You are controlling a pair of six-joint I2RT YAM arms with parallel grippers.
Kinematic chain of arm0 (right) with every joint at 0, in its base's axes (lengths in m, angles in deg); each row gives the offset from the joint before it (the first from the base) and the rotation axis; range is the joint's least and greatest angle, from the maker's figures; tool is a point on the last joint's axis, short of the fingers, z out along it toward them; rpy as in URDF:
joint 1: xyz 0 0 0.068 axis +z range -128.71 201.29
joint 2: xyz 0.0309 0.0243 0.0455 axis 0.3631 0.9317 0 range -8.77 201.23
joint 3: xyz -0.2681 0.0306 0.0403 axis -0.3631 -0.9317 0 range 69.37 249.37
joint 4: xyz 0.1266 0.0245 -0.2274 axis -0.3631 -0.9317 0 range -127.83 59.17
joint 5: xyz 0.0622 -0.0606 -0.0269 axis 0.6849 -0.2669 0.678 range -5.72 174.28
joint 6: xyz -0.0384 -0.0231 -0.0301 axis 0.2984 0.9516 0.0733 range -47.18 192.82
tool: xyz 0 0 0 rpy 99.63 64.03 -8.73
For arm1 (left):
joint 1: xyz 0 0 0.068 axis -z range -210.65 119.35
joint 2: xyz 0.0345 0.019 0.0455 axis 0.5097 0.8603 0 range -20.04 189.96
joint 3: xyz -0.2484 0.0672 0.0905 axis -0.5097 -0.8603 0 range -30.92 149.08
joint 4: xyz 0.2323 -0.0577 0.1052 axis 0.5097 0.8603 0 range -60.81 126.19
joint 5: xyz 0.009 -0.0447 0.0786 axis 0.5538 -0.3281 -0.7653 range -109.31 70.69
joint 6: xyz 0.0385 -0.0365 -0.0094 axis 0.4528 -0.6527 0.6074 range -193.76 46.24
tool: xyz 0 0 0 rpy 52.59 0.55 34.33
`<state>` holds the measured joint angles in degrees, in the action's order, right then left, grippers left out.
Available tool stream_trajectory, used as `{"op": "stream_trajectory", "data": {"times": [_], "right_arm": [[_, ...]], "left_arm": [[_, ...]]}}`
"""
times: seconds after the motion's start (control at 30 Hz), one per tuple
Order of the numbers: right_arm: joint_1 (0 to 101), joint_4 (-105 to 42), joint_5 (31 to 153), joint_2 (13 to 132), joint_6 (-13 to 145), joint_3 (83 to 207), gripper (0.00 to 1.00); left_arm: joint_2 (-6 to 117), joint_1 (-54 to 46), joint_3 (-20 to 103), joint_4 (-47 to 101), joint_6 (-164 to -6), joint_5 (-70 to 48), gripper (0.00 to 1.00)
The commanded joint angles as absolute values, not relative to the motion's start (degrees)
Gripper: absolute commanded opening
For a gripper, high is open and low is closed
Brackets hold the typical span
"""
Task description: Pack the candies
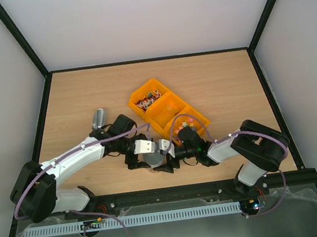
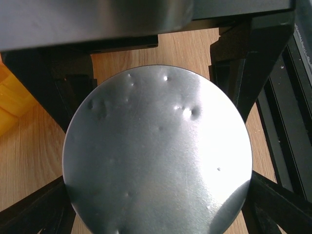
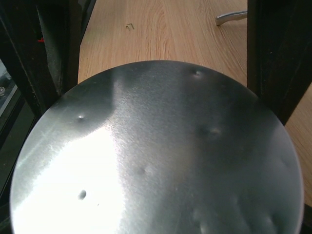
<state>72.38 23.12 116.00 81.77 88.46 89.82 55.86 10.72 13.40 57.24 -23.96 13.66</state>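
Observation:
The candies [image 1: 147, 101], tiny red and white wrapped sweets, lie in the far compartment of an orange tray [image 1: 168, 112]. A round dented metal tin [image 1: 154, 161] hangs just above the table between both grippers. My left gripper [image 1: 146, 148] is shut on it, and its flat silver face [image 2: 158, 156] fills the left wrist view with my fingers [image 2: 280, 204] at its rim. My right gripper [image 1: 170, 155] grips it from the opposite side, and the tin's same face [image 3: 156, 156] fills the right wrist view.
The tray's near compartment holds a few colourful pieces [image 1: 187, 122]. A silver scoop [image 1: 98, 119] lies on the wood left of the tray and shows in the right wrist view [image 3: 230, 17]. The black table rail [image 1: 214, 188] runs close below the grippers.

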Motion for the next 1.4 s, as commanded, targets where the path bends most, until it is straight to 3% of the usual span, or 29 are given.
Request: {"op": "stream_trajectory", "data": {"times": [0.0,0.07,0.4,0.63,0.8,0.9,1.37], "right_arm": [[74.73,18.18,118.78,83.73,90.83,91.25,0.4],[74.69,19.75,115.83,83.61,88.79,90.53,0.4],[74.64,23.23,109.76,84.63,84.9,88.86,0.4],[74.62,22.85,109.38,84.74,84.64,89.31,0.41],[74.64,22.41,109.33,84.3,84.86,89.09,0.41],[74.63,22.09,108.84,83.91,85.25,88.79,0.43],[74.59,22.26,110.01,83.9,85.97,88.51,0.44]], "left_arm": [[57.79,11.53,13.4,51.23,-22.16,21.09,0.66],[55.06,11.12,11.68,49.3,-26.33,19.95,0.8],[43.25,13.11,1.42,36.57,-46.78,11.17,0.99],[45.43,15.62,0.93,32.52,-48.84,8.82,1.0],[46.68,16.17,1.44,34.74,-46.79,8.26,0.94],[44.66,15.67,1.05,37.58,-45.39,6.67,0.99],[45.02,14.44,1.09,38.36,-43.49,8.33,0.99]]}}
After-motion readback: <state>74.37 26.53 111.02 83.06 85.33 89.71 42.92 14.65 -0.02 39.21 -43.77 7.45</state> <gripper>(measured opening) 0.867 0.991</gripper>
